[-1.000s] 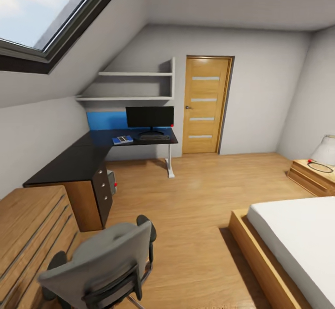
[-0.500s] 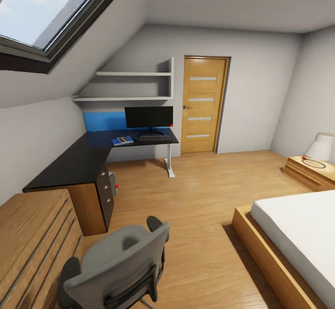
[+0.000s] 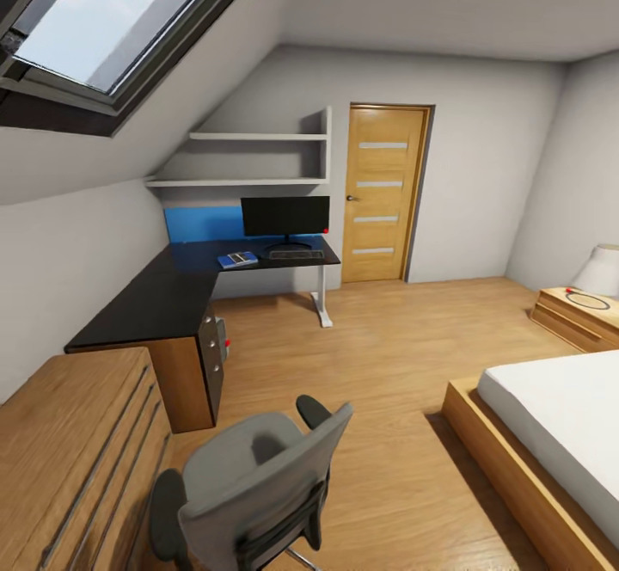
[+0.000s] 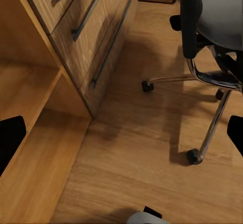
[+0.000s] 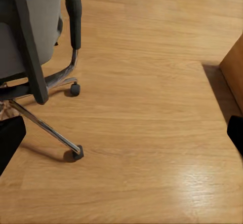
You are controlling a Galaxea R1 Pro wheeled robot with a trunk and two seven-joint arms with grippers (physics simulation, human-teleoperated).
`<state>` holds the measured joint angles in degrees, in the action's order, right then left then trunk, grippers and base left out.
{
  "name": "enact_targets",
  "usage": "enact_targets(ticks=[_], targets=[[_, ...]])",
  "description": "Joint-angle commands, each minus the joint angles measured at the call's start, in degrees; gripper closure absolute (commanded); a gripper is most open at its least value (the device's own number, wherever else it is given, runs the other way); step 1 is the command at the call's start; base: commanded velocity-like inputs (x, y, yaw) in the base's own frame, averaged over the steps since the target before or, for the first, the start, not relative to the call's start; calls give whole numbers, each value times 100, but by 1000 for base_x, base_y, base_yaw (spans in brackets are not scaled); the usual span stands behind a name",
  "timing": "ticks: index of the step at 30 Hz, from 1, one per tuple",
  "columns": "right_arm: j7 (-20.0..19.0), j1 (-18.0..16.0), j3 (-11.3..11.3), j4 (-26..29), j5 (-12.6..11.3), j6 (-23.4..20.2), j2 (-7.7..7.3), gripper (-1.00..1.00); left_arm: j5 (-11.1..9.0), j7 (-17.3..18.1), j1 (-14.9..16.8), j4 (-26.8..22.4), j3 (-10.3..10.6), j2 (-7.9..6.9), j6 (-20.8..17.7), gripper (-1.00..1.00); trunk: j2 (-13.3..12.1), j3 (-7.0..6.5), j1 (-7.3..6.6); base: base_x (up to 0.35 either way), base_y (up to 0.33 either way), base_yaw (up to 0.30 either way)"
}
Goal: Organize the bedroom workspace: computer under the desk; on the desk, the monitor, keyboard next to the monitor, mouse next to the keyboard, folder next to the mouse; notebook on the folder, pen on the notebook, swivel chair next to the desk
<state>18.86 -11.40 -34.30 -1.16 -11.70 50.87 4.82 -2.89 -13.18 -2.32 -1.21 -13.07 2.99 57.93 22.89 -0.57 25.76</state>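
Swivel chair [image 3: 258, 485] stands well apart from the desk [image 3: 163, 300], its back toward the robot. Monitor [image 3: 284, 216] sits on the desk. Both tools: jaw state cannot be told.

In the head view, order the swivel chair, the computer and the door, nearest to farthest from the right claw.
1. swivel chair, closest, low in the foreground.
2. computer, under the desk, mid-room on the left.
3. door, in the far wall.

Bright skylight [image 3: 120, 16], soft shadows, sharp renders
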Motion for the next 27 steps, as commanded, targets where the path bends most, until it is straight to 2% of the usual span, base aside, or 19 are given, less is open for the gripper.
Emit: enact_targets(ticks=[1, 16, 27], targets=[[12, -3, -51, -13, -44, 19, 3, -100, -28, 9, -5, -11, 6, 3, 6, -100, 3, 1, 2, -27, 95, 0], [12, -3, -51, -12, -43, 19, 2, -100, -28, 9, -5, -11, 6, 0, 5, -100, 3, 1, 2, -16, 32, 0], [12, -3, -51, -11, -44, 19, 2, -100, -28, 9, -5, -11, 6, 0, -1, -100, 3, 1, 2, -174, 146, 0]])
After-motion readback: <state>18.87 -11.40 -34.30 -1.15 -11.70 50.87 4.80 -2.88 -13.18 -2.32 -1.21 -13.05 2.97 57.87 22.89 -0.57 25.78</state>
